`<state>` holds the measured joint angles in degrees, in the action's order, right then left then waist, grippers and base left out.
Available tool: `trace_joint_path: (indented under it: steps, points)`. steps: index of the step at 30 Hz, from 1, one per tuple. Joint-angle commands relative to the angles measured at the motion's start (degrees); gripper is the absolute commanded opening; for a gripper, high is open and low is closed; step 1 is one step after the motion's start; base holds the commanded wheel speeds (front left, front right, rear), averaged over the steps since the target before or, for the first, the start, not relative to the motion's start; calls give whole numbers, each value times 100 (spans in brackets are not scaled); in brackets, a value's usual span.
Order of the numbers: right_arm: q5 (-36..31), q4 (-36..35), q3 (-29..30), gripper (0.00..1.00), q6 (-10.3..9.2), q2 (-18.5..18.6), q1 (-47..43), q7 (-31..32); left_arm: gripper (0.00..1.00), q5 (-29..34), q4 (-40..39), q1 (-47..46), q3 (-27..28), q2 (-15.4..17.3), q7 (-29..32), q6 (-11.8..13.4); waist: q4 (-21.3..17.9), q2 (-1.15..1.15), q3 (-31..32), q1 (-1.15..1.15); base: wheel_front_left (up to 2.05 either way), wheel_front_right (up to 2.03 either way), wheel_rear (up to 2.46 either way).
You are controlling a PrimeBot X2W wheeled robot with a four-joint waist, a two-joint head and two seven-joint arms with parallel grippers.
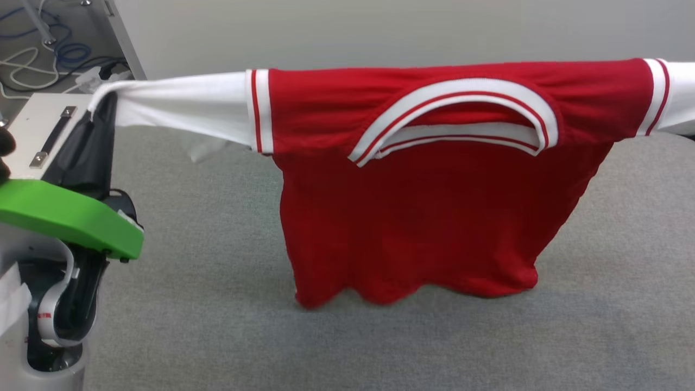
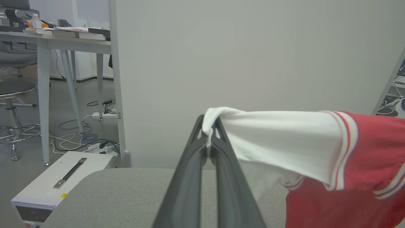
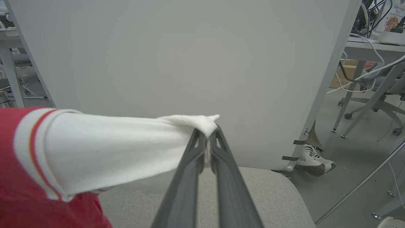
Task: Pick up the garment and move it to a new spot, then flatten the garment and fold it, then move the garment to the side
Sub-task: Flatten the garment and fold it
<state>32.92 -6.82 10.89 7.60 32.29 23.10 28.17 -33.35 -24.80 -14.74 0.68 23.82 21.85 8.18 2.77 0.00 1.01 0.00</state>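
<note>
The left hand (image 2: 208, 128) and right hand (image 3: 207, 134) are each pinched shut on a white sleeve tip of the garment (image 1: 412, 217), which hangs spread between them, hem seemingly brushing the bench (image 1: 217, 282); this looks like the move-to-a-new-spot step, and next calls for lowering both evenly, sleeves taut, to lay it flat.

A red shirt (image 1: 412, 217) with white sleeves hangs stretched wide, collar toward the camera, its hem touching the grey bench (image 1: 217, 326) at six o'clock. At ten o'clock the left tool (image 1: 95, 108) pinches one sleeve end tight. The other sleeve runs off at two o'clock. A white box (image 1: 38, 130) sits at nine o'clock.
</note>
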Motion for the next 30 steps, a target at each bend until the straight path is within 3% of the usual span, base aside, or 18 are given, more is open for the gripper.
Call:
trace_joint_path:
  steps: [1, 12, 21, 30]
  points:
    - [-61, 2, 49, 0, -11, -6, 138, -43, 0, -14, 23, -156, 98, 60, -51, 39, -21, 0, -137, 0, 0, 0, 0]
    - [-129, 575, -273, 0, -11, 148, 1633, -206, 0, -209, 596, -1733, -67, 225, 27, -297, -54, 0, -1131, 0, 0, 0, 0]
    - [-615, 1693, -770, 0, -11, 162, 3909, -650, 0, -44, 2070, -4172, -381, 415, -40, -727, -130, 0, -2395, 0, 0, 0, 0]
    - [-1357, 3297, -1129, 0, -11, -180, 6073, -1469, 0, 244, 3929, -6455, -569, 303, -629, -962, -240, 0, -3371, 0, 0, 0, 0]
